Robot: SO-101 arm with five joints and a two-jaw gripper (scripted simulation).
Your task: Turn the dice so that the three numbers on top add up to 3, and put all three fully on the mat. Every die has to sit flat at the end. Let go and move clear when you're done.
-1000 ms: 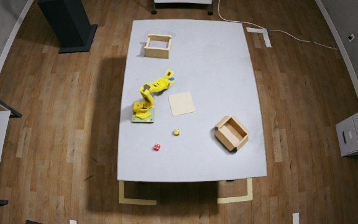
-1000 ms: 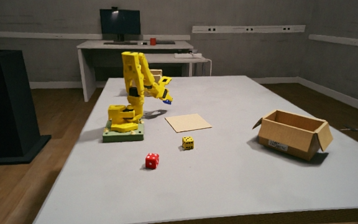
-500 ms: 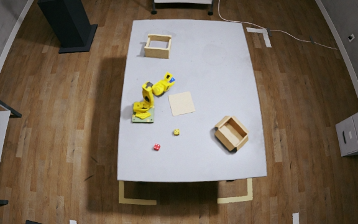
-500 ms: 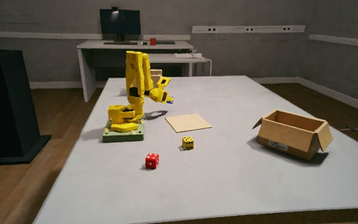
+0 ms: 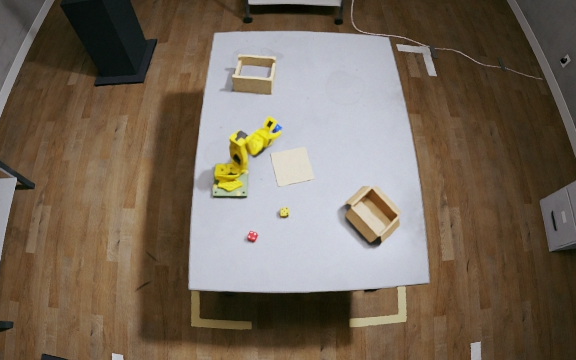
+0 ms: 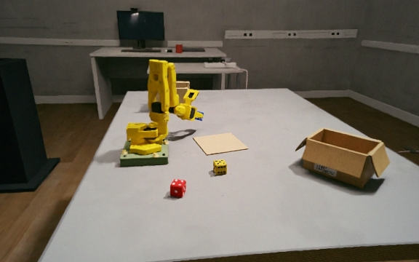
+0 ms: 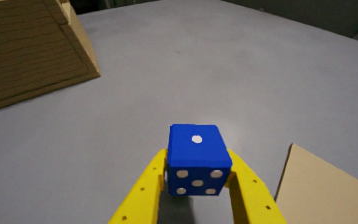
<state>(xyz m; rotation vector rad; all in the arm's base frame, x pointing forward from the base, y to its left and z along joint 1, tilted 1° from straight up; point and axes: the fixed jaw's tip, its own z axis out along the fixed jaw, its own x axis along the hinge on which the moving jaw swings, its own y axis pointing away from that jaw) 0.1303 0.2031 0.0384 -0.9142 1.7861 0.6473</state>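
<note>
My gripper (image 5: 277,128) (image 6: 198,116) (image 7: 198,172) is shut on the blue die (image 7: 197,155), raised above the table behind the mat. In the wrist view, the die's upper visible face has one pip and the face toward the camera has several. The beige mat (image 5: 292,166) (image 6: 220,144) (image 7: 330,192) lies flat and bears no die. A yellow die (image 5: 284,212) (image 6: 220,167) sits flat in front of the mat, several pips on top. A red die (image 5: 252,236) (image 6: 177,188) sits flat farther forward and left, several pips on top and one on its front.
An open cardboard box (image 5: 368,225) (image 6: 333,160) stands on the table (image 5: 318,265) (image 6: 253,225) at the right. A wooden frame (image 5: 253,85) (image 7: 30,55) stands at the back left, partly hidden behind the arm in the exterior view.
</note>
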